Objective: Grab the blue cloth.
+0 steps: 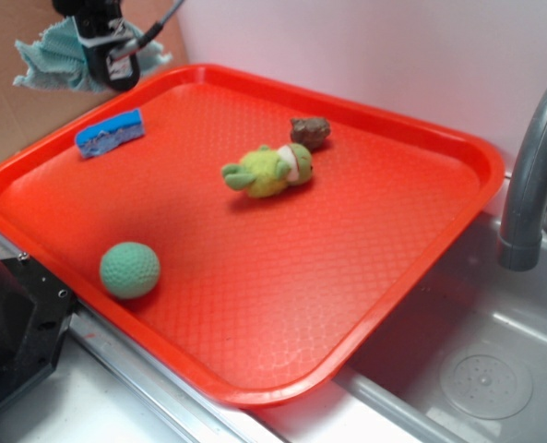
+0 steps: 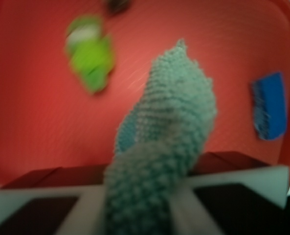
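Behind the big red plastic tray point(image 1: 421, 231) is a white wall. My black robot gripper point(image 1: 107, 55) has its jaws clenched on the soft, light, pale blue woven cloth point(image 2: 169, 127), bunched mid-cloth, hanging floppy above the tray's far corner.

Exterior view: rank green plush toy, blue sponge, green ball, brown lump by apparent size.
1. green plush toy
2. blue sponge and green ball: look alike, and the ball sits nearer the camera, so unranked
3. brown lump

red tray point(image 1: 421, 249) over sink edge, textured | blue sponge point(image 1: 110, 133) at far-left corner | green dimpled ball point(image 1: 130, 269) near front-left rim | green plush toy point(image 1: 269, 169) mid-tray | small brown object point(image 1: 310, 131) just beyond plush
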### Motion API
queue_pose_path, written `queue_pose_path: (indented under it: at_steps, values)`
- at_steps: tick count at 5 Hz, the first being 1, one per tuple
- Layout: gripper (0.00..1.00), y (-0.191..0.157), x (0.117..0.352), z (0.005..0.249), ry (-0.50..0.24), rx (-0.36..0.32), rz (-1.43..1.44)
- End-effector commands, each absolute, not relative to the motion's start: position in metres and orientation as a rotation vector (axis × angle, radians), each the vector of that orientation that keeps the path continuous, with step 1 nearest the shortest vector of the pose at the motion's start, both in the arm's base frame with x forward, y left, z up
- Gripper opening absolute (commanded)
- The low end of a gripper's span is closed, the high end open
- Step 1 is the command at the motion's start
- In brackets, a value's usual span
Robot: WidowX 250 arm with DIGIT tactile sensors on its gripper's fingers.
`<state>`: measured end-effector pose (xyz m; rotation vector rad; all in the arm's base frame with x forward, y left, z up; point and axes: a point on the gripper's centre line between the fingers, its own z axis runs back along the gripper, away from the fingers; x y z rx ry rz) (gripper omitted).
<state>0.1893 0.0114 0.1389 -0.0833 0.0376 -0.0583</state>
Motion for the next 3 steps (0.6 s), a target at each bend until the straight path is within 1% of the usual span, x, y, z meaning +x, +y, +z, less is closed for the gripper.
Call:
queue_pose_path:
  at_steps: [1, 2, 3]
  values:
    - [0.00, -0.002, 0.183, 0.168, -0.039, 0.008, 0.088]
    - [0.00, -0.015, 0.186, 0.195, -0.069, 0.049, 0.085]
    - [0.00, -0.029, 0.194, 0.212, -0.062, 0.076, 0.067]
